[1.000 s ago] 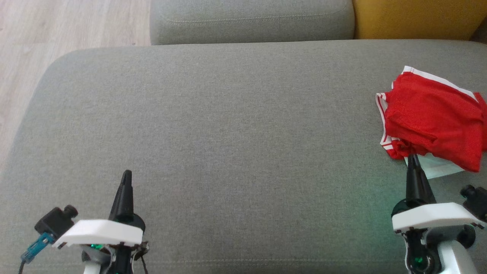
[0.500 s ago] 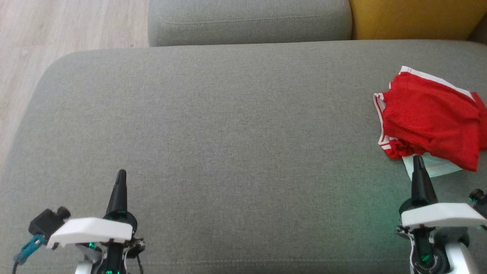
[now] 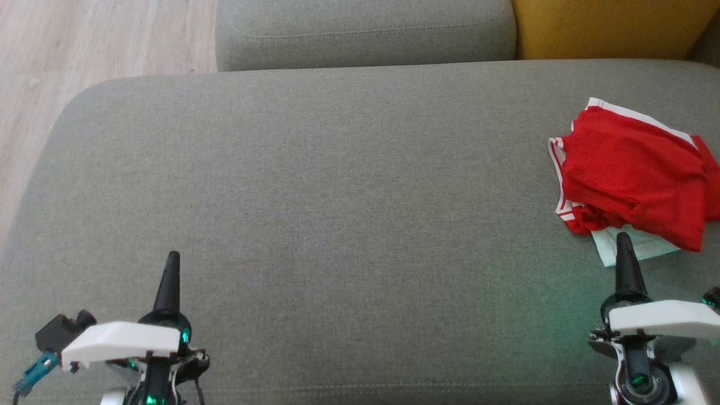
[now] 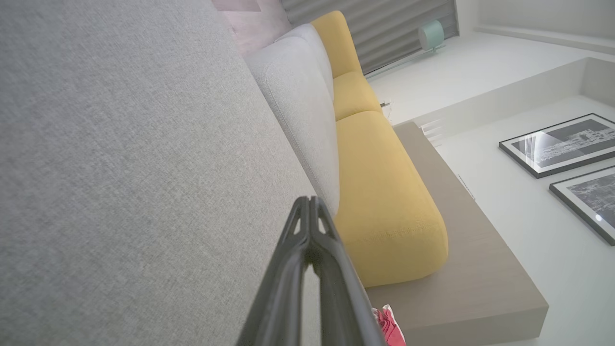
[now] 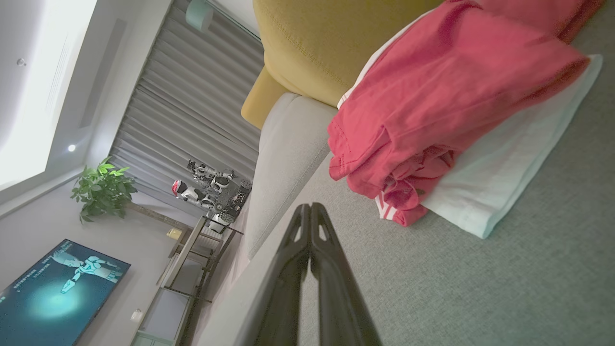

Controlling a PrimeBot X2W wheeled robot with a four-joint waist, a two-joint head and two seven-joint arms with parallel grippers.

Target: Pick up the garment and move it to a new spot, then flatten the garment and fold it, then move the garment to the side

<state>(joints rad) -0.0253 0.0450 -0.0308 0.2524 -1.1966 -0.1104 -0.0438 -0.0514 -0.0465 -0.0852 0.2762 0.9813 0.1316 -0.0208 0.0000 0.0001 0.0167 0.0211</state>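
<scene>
The garment (image 3: 635,174) is red with white stripes and lies folded in a heap at the far right of the grey sofa seat (image 3: 337,197), partly on a pale folded cloth (image 3: 630,248). My right gripper (image 3: 622,239) is shut and empty, its tip over the pale cloth, past its near edge. In the right wrist view the garment (image 5: 432,105) and pale cloth (image 5: 509,168) lie beyond the shut right gripper (image 5: 311,207). My left gripper (image 3: 171,257) is shut and empty at the lower left, far from the garment. A scrap of garment (image 4: 389,327) shows past the left gripper (image 4: 309,202).
A grey back cushion (image 3: 365,31) and a yellow cushion (image 3: 607,28) line the sofa's far side. Wooden floor (image 3: 67,50) lies beyond the seat's rounded left corner. A screen (image 5: 53,288), a plant (image 5: 103,190) and a parked robot (image 5: 211,185) stand across the room.
Both grippers have barely moved and stayed shut; the right tip is still close by the garment's near edge. The whole picture slid slightly left, so the camera moved too.
</scene>
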